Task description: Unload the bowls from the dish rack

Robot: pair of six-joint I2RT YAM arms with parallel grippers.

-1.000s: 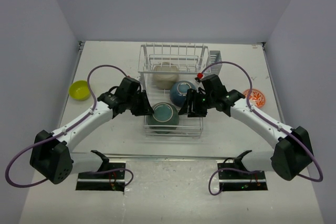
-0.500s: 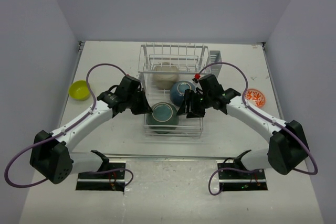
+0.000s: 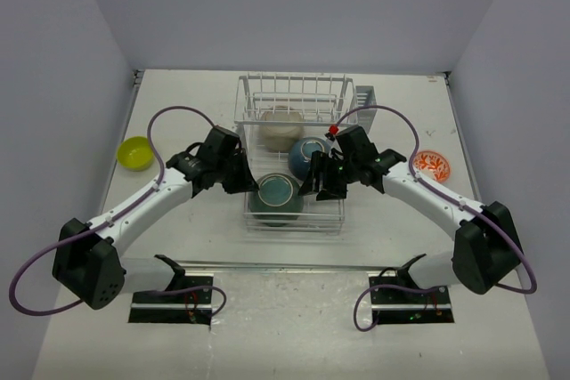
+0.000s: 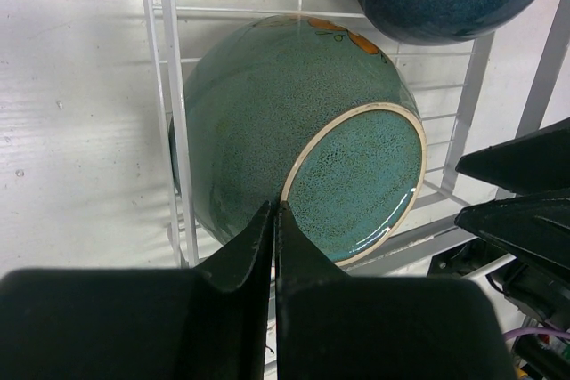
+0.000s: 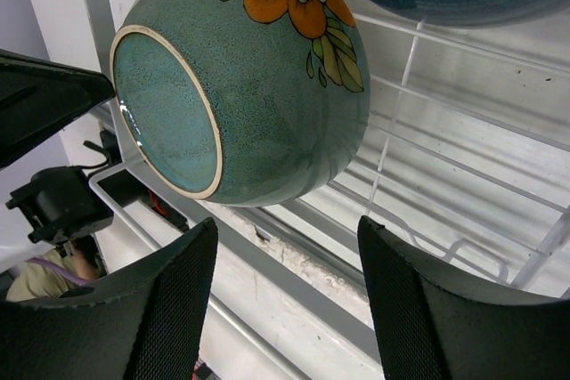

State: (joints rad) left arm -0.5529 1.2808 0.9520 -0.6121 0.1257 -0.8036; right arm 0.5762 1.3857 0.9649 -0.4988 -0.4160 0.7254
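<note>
The white wire dish rack [image 3: 290,95] stands mid-table. On its base lies the dark teal-green bowl [image 3: 278,195], foot ring up, with the dark blue bowl [image 3: 310,156] and the beige-cream bowl [image 3: 280,124] behind it. My left gripper [image 3: 246,177] is shut and empty. Its tip [image 4: 274,213] sits at the teal bowl's [image 4: 294,122] left side, by the foot ring. My right gripper [image 3: 319,182] is open at the bowl's right side. Its jaws [image 5: 287,224] stand wide apart just to the right of the teal bowl [image 5: 267,86], not around it.
The yellow-green bowl [image 3: 134,152] sits on the table at the left. The white bowl with orange-red pattern [image 3: 433,165] sits at the right. A small grey caddy [image 3: 365,100] hangs on the rack's right side. Rack wires [image 4: 166,86] run beside the left fingers.
My right arm has shifted slightly left, closer to the teal bowl. The left arm and the bowls have hardly moved.
</note>
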